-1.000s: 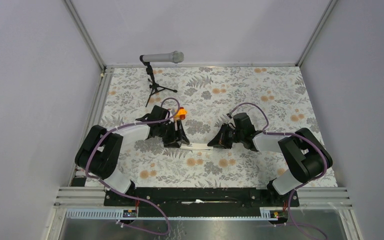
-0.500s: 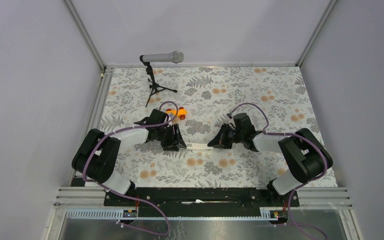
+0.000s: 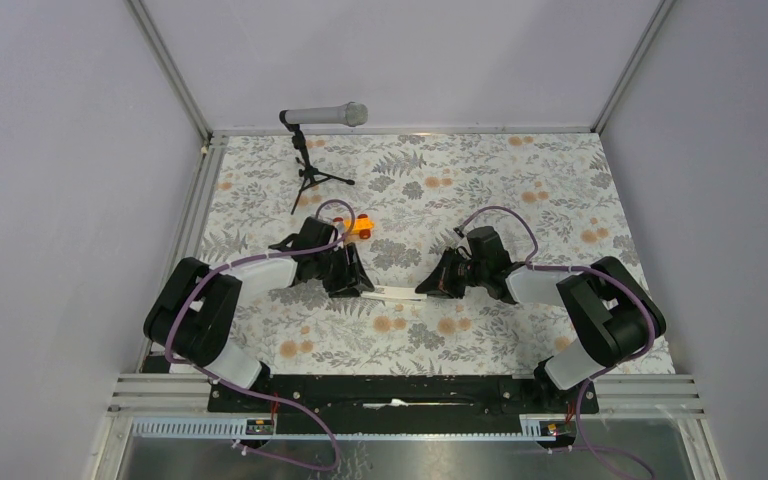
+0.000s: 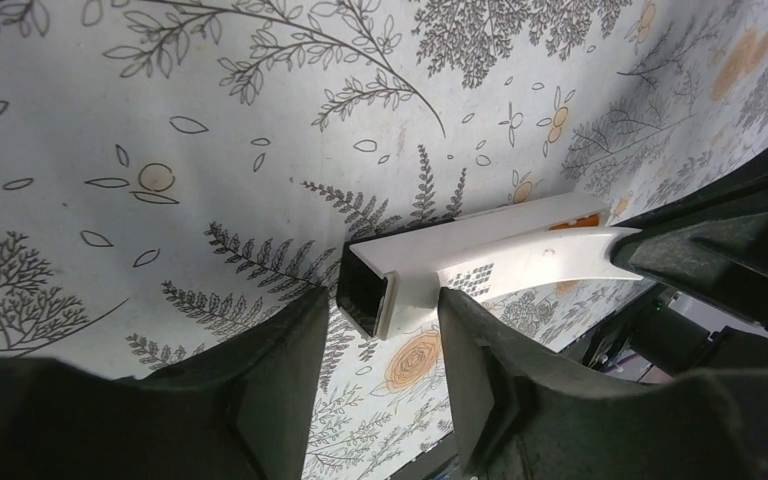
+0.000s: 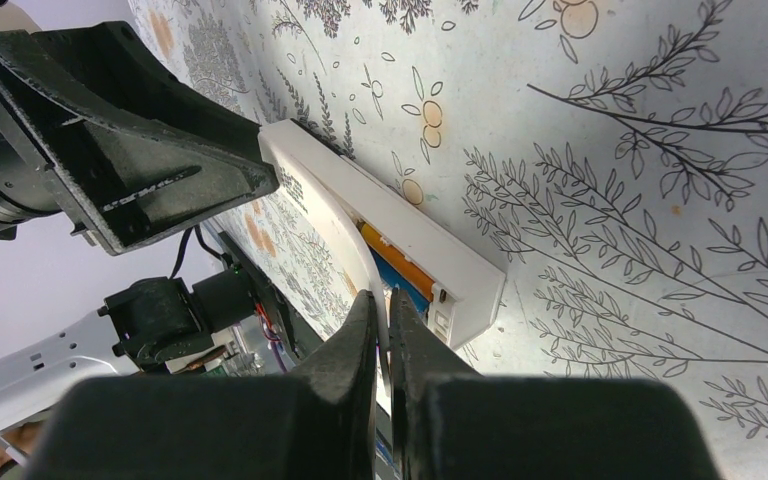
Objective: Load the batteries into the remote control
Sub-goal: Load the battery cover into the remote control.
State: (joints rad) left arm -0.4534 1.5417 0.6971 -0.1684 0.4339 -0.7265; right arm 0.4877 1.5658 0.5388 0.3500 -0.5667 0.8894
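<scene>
Remote control [image 4: 480, 228]: is lying on the desk [image 3: 520, 190] between the two arms, with both batteries sitting in its open bay.
Left tool [image 4: 380, 305]: is closing narrowly round the remote's end and appears to be pinching it.
Right tool [image 5: 382, 310]: is nipping the thin back cover [image 5: 330, 225], fingers almost together, holding it bowed above the bay.
Step in hand: seemingly seating the cover.
Doing it well: bracing the body firmly, lowering the cover flat and square to the edges, and avoiding further bending.
Right wrist view: is showing the orange battery [image 5: 392, 262] and blue battery [image 5: 412, 297] in the bay, which the top view is hiding.
Left wrist view: is showing the gripped dark end face.
Top view: is showing only the layout.
</scene>
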